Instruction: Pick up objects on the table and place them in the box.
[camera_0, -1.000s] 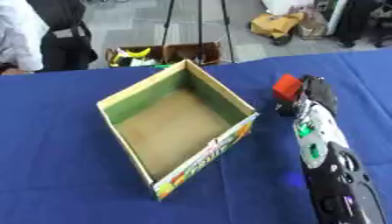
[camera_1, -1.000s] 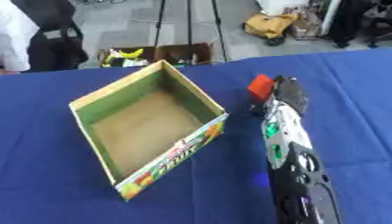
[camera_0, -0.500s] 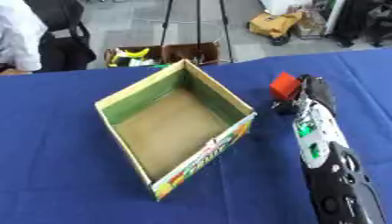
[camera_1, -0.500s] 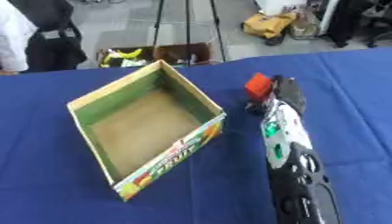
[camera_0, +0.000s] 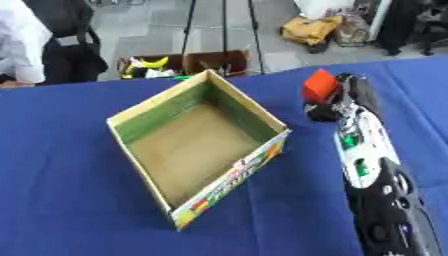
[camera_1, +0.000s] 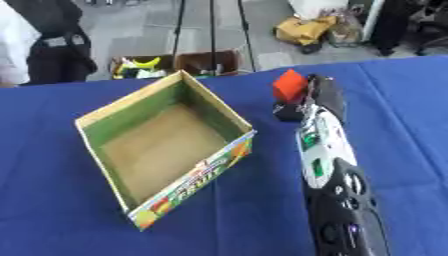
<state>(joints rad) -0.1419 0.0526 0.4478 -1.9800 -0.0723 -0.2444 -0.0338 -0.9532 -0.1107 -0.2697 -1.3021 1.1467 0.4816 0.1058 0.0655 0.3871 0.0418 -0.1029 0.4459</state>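
Observation:
An open cardboard box (camera_0: 140, 117) with green inner walls and a printed front stands askew on the blue table (camera_0: 61, 200), left of centre; nothing shows inside it. My right arm runs up from the lower right corner. Its hand (camera_0: 331, 109) is at the far right of the box, fingers curled on a small red block (camera_0: 319, 84) that shows above the dark fingers. The block is held to the right of the box's far right wall, outside it. My left hand appears in neither view.
Beyond the table's far edge (camera_0: 262, 75) a brown crate with bananas (camera_0: 153, 64) sits on the floor beside tripod legs (camera_0: 188, 30). A person (camera_0: 22, 45) stands at the far left. A yellow bag (camera_0: 311, 27) lies further back.
My right hand has raised the red block a little and drawn it slightly left, towards the box. The box has stayed where it was.

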